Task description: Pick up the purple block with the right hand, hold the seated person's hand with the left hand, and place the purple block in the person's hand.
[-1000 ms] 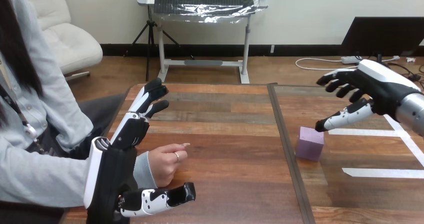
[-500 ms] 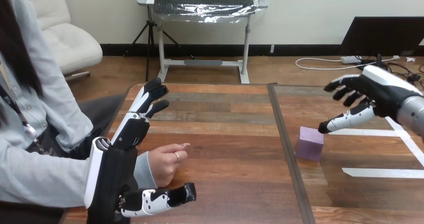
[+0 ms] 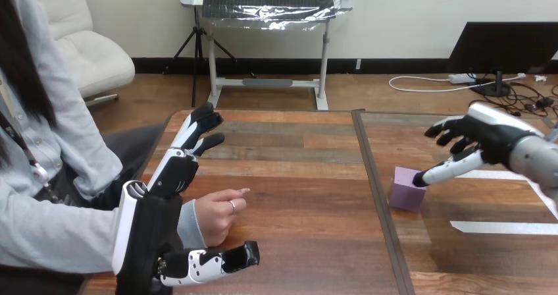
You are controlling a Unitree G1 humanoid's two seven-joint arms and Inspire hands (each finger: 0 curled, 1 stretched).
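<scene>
right hand (image 3: pixel 490 134): released. Fingers are spread and loosely bent, with nothing in them. It hangs above the table (image 3: pixel 296 176) on the right half.
right thumb (image 3: pixel 447 168): stretched out, pointing down and left from the palm towards the block.
purple block (image 3: pixel 406 191): sits flat on the table, below and to the left of the right hand and just under the thumb tip. I cannot tell whether the tip touches its top right corner. No fingers are round it, so it is not grasped and not lifted.
left hand (image 3: pixel 148 232): released, standing edge-up at the near left of the table with its back towards the person.
left fingers (image 3: pixel 191 134): straight, reaching forward and away from the palm.
left thumb (image 3: pixel 210 263): sticks out to the right along the near edge, not curled.
person's hand (image 3: pixel 217 217): rests on the table in the gap between the left thumb and the left fingers, right beside the left palm. It is loosely closed with one finger pointing right. No robot finger wraps it, so it is beside the hand and not held. I cannot tell whether the wrist touches the palm.
block vs left hand: well apart. The block is far to the right, across the dark seam (image 3: pixel 378 196) that splits the tabletop.
white tape (image 3: pixel 500 227): strips on the table below the right hand, to the right of the block.
</scene>
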